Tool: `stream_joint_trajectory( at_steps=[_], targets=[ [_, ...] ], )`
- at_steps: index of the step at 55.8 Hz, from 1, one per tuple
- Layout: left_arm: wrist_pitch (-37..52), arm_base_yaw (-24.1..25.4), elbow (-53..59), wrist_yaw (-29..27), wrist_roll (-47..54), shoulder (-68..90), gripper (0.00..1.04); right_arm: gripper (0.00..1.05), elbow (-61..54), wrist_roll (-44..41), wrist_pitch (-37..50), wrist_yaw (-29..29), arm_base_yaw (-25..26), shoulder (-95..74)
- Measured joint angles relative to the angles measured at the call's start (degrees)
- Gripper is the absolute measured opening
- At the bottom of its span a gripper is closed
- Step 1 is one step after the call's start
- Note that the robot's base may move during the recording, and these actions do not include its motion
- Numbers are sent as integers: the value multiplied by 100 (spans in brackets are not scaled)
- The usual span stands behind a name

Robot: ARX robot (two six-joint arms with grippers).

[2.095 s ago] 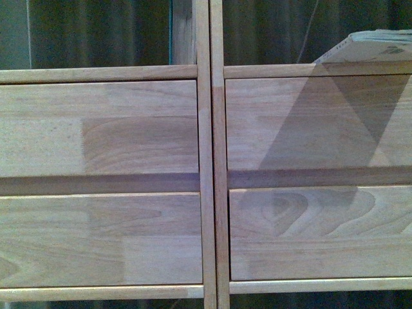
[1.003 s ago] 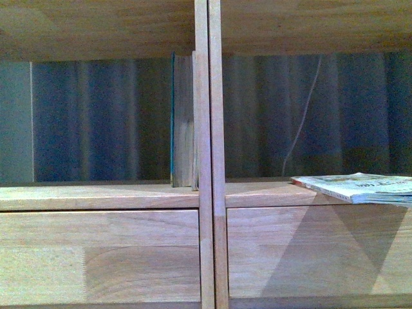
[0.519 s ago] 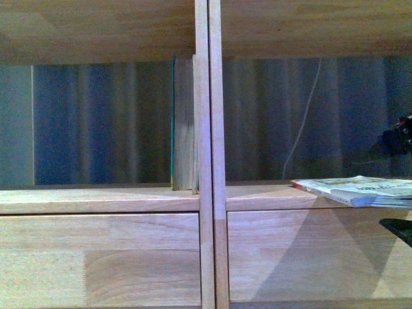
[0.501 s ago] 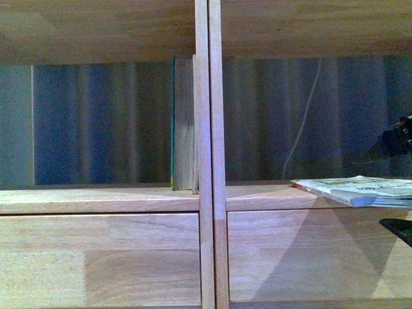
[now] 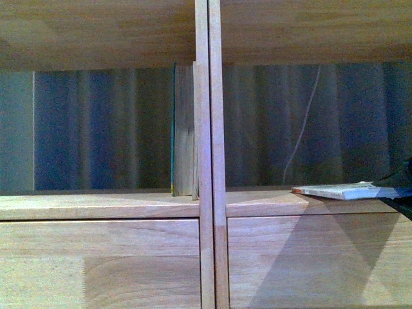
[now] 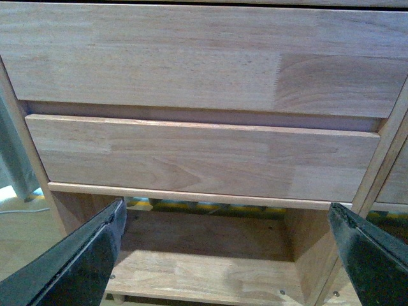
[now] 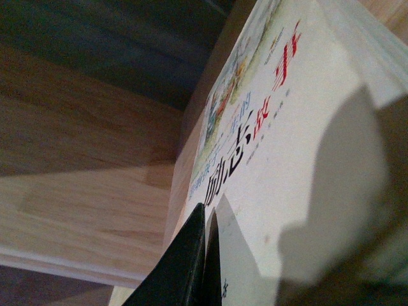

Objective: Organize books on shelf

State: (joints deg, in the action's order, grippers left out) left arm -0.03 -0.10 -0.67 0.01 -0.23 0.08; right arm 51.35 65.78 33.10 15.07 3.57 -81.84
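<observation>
1. While the thin paperback (image 5: 341, 190) lies flat on the shelf (image 5: 96, 205), on the right compartment's board near its front edge, my right gripper (image 5: 400, 192) is closed on its outer end. The top finger (image 7: 190, 264) rests flat on the cover. The lower one is hidden, so I judge the grip rather than see it whole.
2. Teal book (image 5: 182, 129): upright in the left compartment, against the central upright (image 5: 209, 129).
3. Step in hand, as I judge: lift the paperback and stand it up. Pinch well past the edge and clear the board before turning, since a thin cover likely sags.
4. Left gripper (image 6: 226, 210): wide, empty, facing the drawer fronts (image 6: 191, 153).
5. Half a second ago my right fingers stood apart above and below the paperback, and now they have drawn in. The cover's top showed then and is nearly edge-on now. Teal book unmoved.
</observation>
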Motion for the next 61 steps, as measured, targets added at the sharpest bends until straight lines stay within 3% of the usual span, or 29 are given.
stream_joint_trajectory(
  at_steps=[5,27,29,30,32,37,41,52,61],
  targets=[
    [0,0,0,-2,0,0,97,8,-219,2,166,179,37,195],
    [4,9,0,48,-15,7,97,7,-1196,-90,922,1360,485,1770],
    [133,155,-2,579,-140,125,97,7,-1215,-116,940,1495,577,1961],
    [417,422,-7,1309,-278,332,97,7,-1224,-127,949,1574,647,2079],
    [863,807,-48,2208,-470,721,97,7,-1224,-131,977,1676,754,2247],
    [2142,1674,-249,3967,-1054,1943,97,7,-1215,-131,1099,2026,1036,2629],
    [3082,1971,-542,4656,-1353,2811,97,7,-1169,-131,1180,2192,1241,2811],
    [4612,2087,-1773,4428,-1880,4651,97,7,-953,-111,1266,2439,1519,3049],
    [4638,1899,-2970,4057,-2162,5753,97,7,-758,-407,1123,2498,1355,3200]
  ],
)
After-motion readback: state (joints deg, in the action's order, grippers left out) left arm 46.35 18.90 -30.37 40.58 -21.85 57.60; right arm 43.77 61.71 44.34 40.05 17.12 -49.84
